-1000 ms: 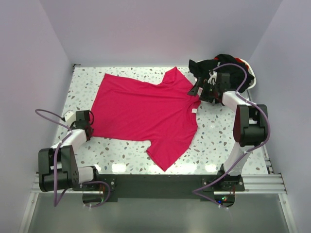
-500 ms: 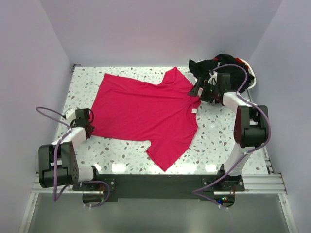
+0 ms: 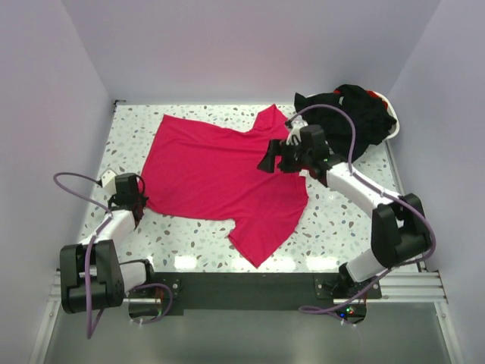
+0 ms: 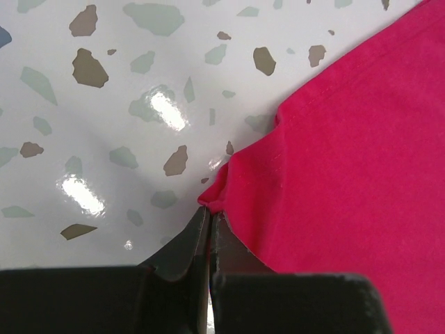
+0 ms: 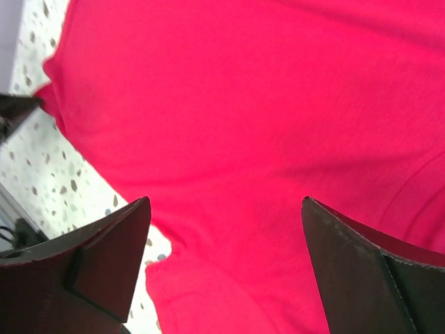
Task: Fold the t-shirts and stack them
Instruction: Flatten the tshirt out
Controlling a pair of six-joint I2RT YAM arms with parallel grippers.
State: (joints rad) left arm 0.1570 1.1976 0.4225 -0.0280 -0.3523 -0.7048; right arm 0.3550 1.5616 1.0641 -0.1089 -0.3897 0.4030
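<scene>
Pinkish-red t-shirt [image 3: 227, 174] lies spread flat on the terrazzo table [image 3: 341, 212]. Left gripper [image 4: 209, 217] is clenched on its puckered hem corner near the table's left side. Right gripper [image 5: 224, 205] hangs spread wide over the shirt's chest, grasping nothing. Black t-shirts [image 3: 356, 114] sit heaped far right, apparently in a white basket [image 3: 392, 127].

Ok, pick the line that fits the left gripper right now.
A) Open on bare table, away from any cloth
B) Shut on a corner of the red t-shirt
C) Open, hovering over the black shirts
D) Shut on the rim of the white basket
B: in the left wrist view the left gripper has its fingers pressed together, with a bunched corner of the red t-shirt pinched at their tips.
</scene>
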